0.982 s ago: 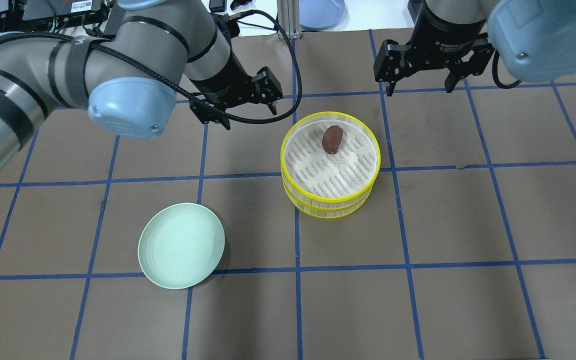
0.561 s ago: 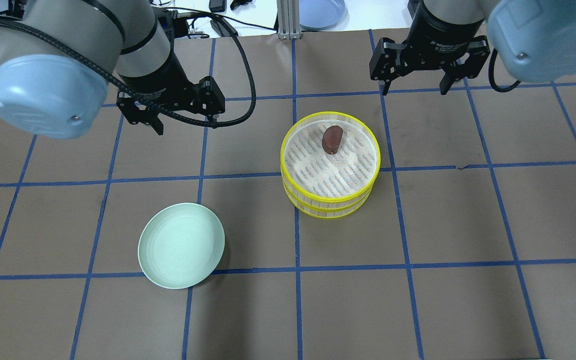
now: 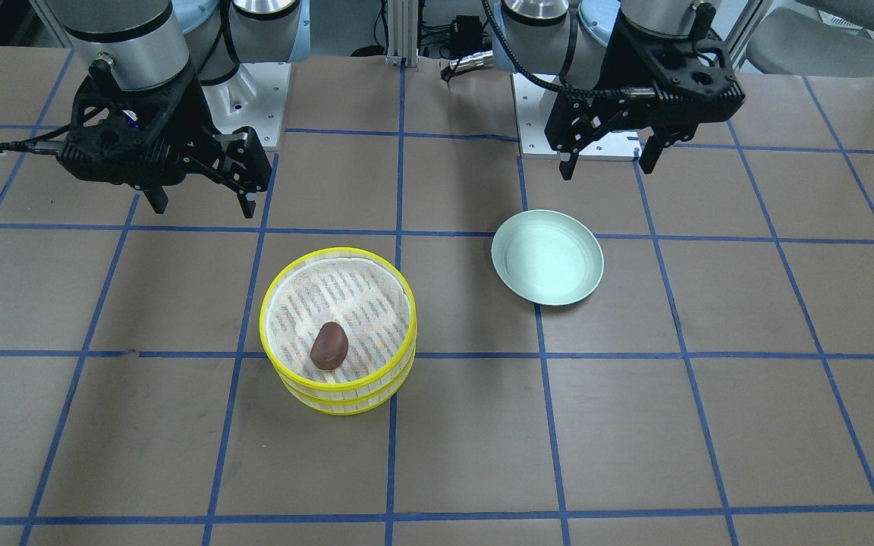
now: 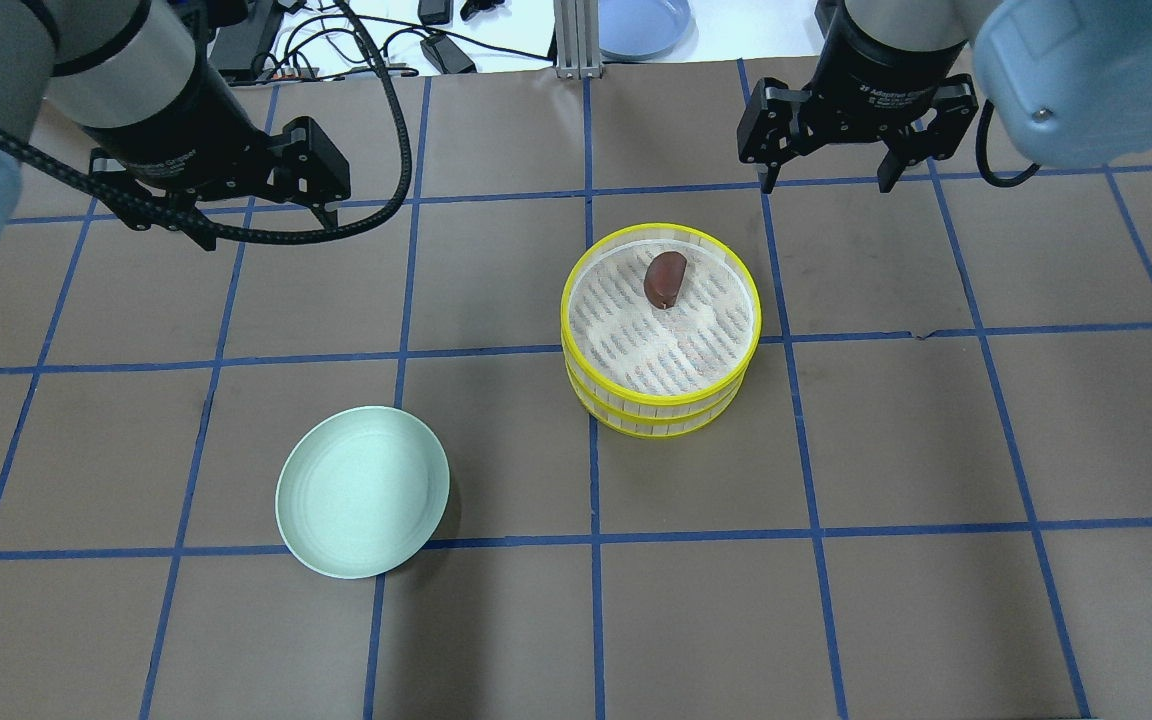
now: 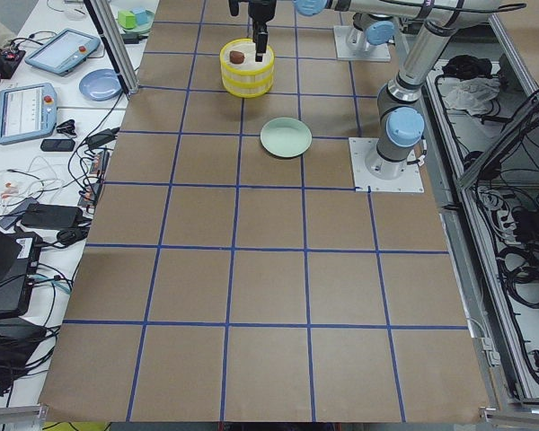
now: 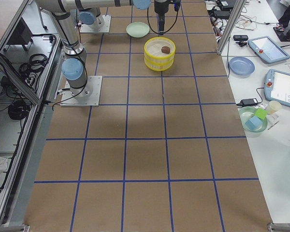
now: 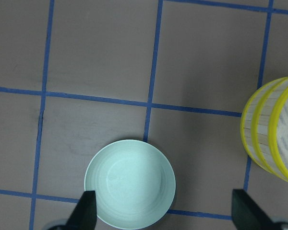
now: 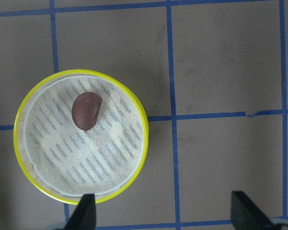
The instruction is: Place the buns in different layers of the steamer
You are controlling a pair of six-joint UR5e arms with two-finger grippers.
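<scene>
The two-tier steamer (image 4: 660,414) with yellow rims stands at the table's middle; it also shows in the front view (image 3: 338,396). A dark reddish-brown bun (image 4: 665,278) lies on the top tier's mesh floor, also seen in the right wrist view (image 8: 86,111). The cream-white bun is not visible in any view. My left gripper (image 4: 269,228) is open and empty, hanging above the table far left of the steamer. My right gripper (image 4: 826,185) is open and empty, above the table behind and right of the steamer.
An empty pale green plate (image 4: 288,520) lies front left of the steamer, below my left wrist camera (image 7: 93,165). A blue plate (image 4: 644,25), cables and devices sit beyond the table's far edge.
My left arm has swung left, away from the steamer, its gripper open the whole time. The right gripper has barely moved. The brown bun has stayed put.
</scene>
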